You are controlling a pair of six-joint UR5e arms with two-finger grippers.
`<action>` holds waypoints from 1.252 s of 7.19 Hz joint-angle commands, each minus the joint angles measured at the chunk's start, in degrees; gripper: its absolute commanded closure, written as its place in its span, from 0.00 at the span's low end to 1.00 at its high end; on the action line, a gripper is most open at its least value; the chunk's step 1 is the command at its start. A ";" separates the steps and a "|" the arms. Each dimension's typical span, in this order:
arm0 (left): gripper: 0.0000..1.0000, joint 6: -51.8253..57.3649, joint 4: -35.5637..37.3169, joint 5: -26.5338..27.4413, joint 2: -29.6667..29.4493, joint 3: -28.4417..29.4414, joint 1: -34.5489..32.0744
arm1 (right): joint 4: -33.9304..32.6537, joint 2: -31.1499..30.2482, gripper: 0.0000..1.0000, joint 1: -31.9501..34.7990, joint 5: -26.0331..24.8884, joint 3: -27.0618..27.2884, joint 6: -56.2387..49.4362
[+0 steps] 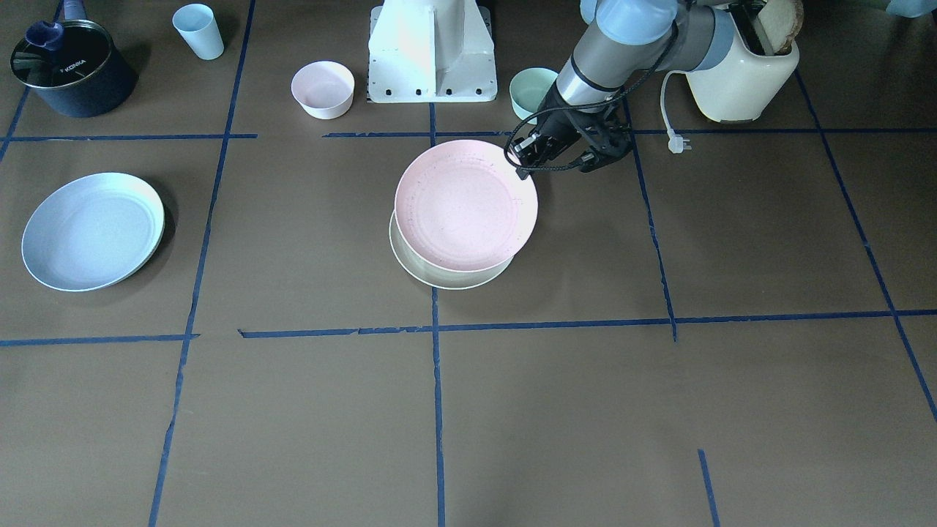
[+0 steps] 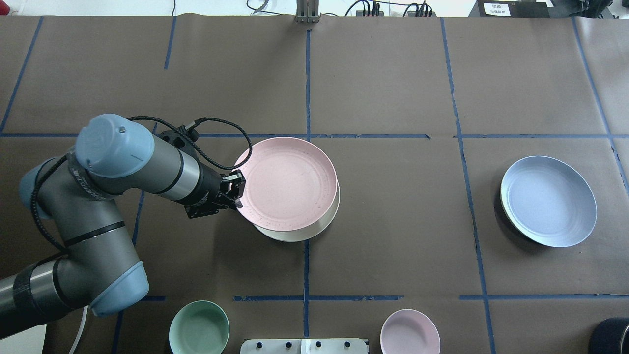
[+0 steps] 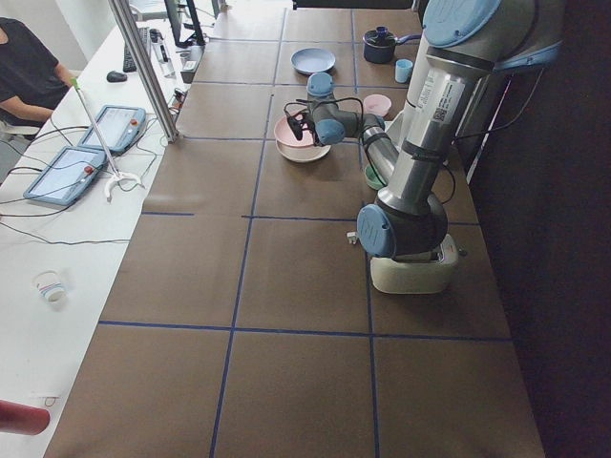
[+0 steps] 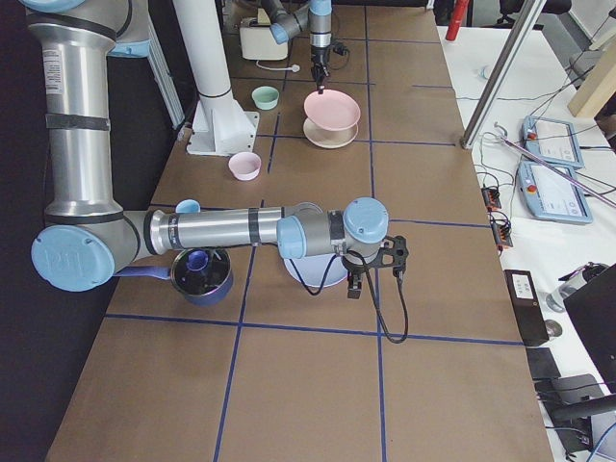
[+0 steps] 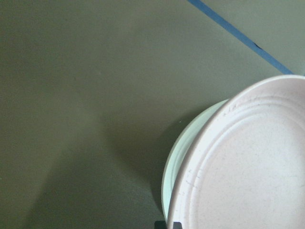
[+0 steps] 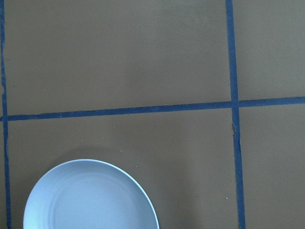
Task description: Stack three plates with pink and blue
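Note:
The pale pink plate [image 1: 465,205] sits tilted and off-centre on top of the cream plate [image 1: 446,278] at the table's middle. My left gripper [image 1: 521,157] is shut on the pink plate's rim on the robot's side; it also shows in the overhead view [image 2: 239,194]. The left wrist view shows the pink plate [image 5: 248,167] above the cream rim [image 5: 174,167]. The pale blue plate [image 1: 91,230] lies alone on my right side [image 2: 548,200]. My right gripper [image 4: 354,287] shows only in the exterior right view, above the blue plate [image 6: 90,198]; it is open.
A small pink bowl [image 1: 322,89] and a mint-green bowl [image 1: 533,89] stand beside the robot base [image 1: 432,55]. A dark pot [image 1: 69,69] and a blue cup [image 1: 199,31] are behind the blue plate. A cream toaster [image 1: 739,73] stands by the left arm.

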 commanded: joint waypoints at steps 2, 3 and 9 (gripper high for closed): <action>0.01 0.93 -1.09 0.39 -0.89 2.05 0.35 | 0.63 -0.34 0.00 -1.63 0.07 0.96 2.13; 0.00 1.73 -1.00 0.22 -0.71 0.56 0.00 | 1.15 -0.87 0.00 -2.42 0.16 1.66 3.79; 0.00 15.39 13.09 -2.51 3.86 -9.97 -6.85 | 43.48 -14.41 0.00 -20.06 -10.98 -4.37 30.86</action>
